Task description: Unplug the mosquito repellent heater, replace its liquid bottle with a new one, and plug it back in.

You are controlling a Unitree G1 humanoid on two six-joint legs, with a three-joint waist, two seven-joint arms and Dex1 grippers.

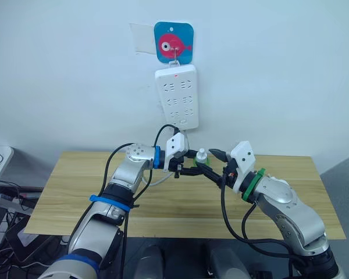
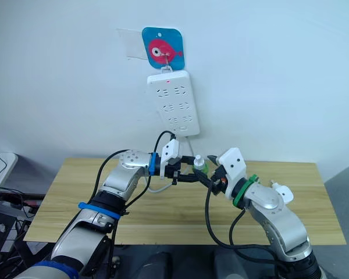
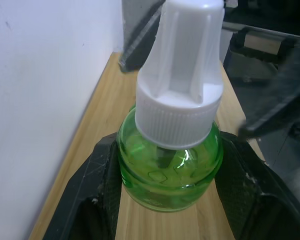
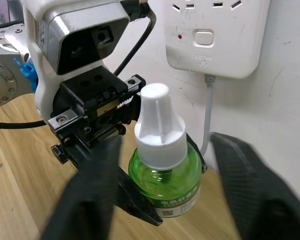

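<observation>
Just below the power strip [image 1: 177,97], the left gripper [image 4: 140,192] clamps the new one [image 4: 164,165] upright, seemingly so the right gripper's [image 1: 216,156] 2 spread fingers can take its white cap [image 3: 182,75].

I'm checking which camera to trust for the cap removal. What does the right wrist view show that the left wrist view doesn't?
Only the right wrist view shows the power strip on the wall with its grey cord, the label on the bottle, and the right gripper open, its fingers apart on either side of the bottle. Both views show both fingers of the left gripper pressed against the bottle's sides. Both show the new one, green with its white cap on, above the wooden table.
</observation>
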